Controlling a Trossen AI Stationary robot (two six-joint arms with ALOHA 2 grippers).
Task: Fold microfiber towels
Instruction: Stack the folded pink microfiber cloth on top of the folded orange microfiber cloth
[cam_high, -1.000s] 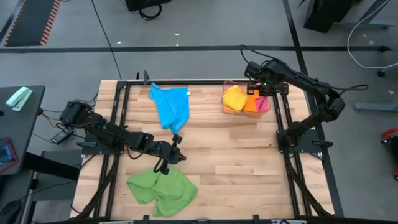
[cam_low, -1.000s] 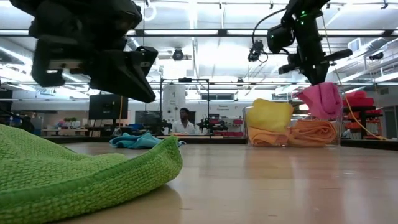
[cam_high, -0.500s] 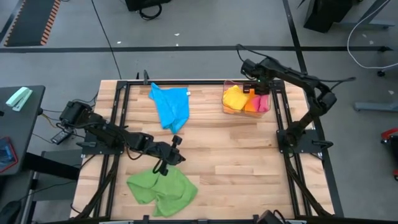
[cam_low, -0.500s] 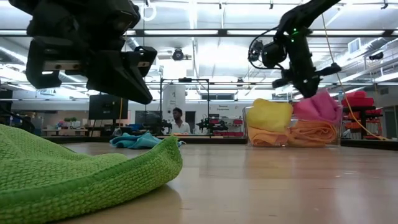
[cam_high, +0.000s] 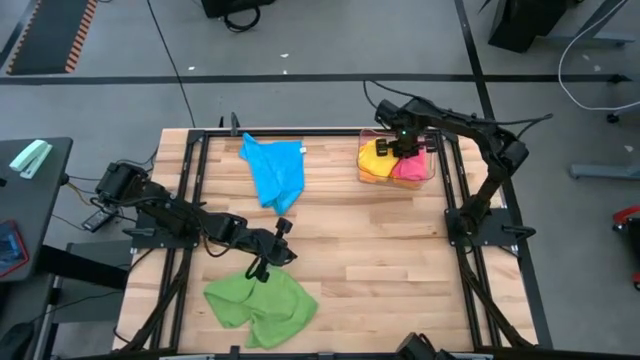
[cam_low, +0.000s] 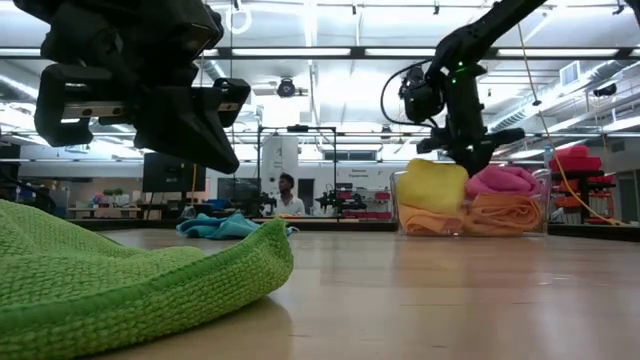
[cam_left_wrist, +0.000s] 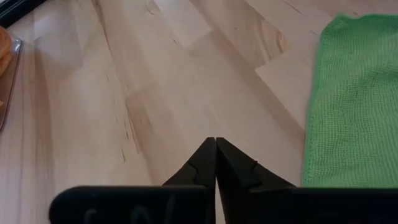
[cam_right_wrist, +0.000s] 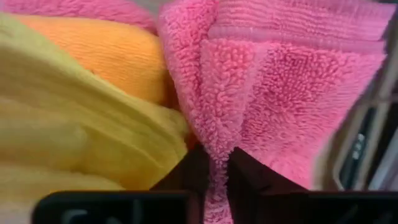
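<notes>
right gripper (cam_right_wrist: 211, 163) releases the pink towel (cam_high: 411, 167) in the bin (cam_high: 362, 168) at 1 o'clock, lift next; left gripper (cam_left_wrist: 215, 163) pressed together.

From table level I see a green towel (cam_low: 130, 275) heaped close by, my left gripper (cam_low: 165, 95) above it, and my right gripper (cam_low: 470, 160) reaching into the clear bin (cam_low: 400, 205) of yellow, orange and pink towels.

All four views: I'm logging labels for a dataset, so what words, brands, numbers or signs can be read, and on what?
None can be read.
Pink microfiber towel, yellow microfiber towel, green microfiber towel: plain, no tags showing.
Room fixtures behind the wooden table: any signs are too small to read.
</notes>
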